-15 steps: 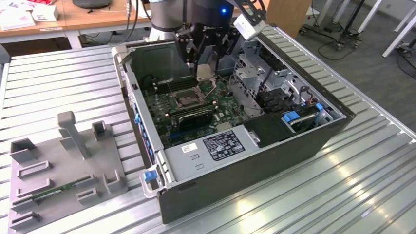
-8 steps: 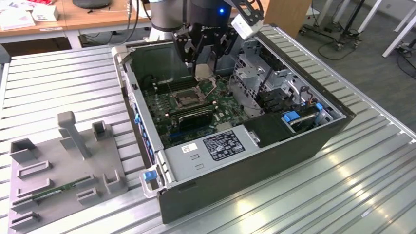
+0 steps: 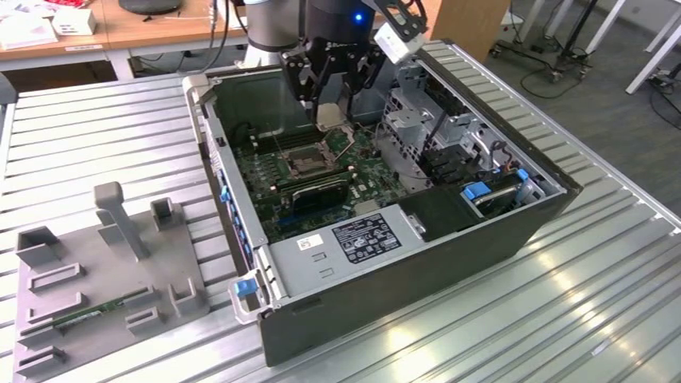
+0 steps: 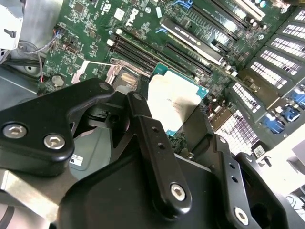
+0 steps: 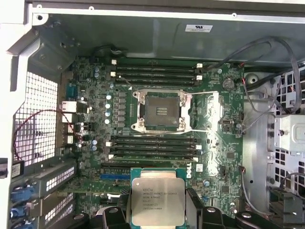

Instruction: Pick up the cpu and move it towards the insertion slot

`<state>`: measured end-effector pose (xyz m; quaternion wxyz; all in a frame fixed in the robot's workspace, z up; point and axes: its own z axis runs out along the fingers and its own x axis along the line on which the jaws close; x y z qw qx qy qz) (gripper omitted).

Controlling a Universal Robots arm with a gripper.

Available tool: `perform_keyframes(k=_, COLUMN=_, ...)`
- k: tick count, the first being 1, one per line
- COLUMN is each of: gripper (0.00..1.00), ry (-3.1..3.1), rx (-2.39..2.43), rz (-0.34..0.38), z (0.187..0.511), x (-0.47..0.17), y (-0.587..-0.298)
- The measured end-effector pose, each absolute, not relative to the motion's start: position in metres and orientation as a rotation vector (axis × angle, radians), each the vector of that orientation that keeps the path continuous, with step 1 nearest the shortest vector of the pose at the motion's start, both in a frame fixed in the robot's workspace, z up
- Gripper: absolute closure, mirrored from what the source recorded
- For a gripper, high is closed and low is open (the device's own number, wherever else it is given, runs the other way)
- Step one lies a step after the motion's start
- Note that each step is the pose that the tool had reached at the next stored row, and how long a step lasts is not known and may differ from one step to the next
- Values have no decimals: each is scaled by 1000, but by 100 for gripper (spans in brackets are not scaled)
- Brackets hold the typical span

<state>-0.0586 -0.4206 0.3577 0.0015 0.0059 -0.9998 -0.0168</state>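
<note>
Gripper (image 5: 157,202) is pinching the cpu (image 5: 157,197) by its edges, up in the air over the motherboard (image 5: 95,157), short of the insertion slot (image 5: 161,110). Thin-edge grip looks sketchy, so any tilt could bend socket pins.

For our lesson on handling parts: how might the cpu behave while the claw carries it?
The cpu looks flat, rigid and thin, so probably light and unbending. Its smooth metal top might slip, since the claw grips only its edges. Likely fragile if dropped.
</note>
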Motion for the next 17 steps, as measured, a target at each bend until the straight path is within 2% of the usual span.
perform_keyframes(k=17, gripper=46, ry=-3138, rx=15, rz=-53, z=354, x=-59, y=-415)
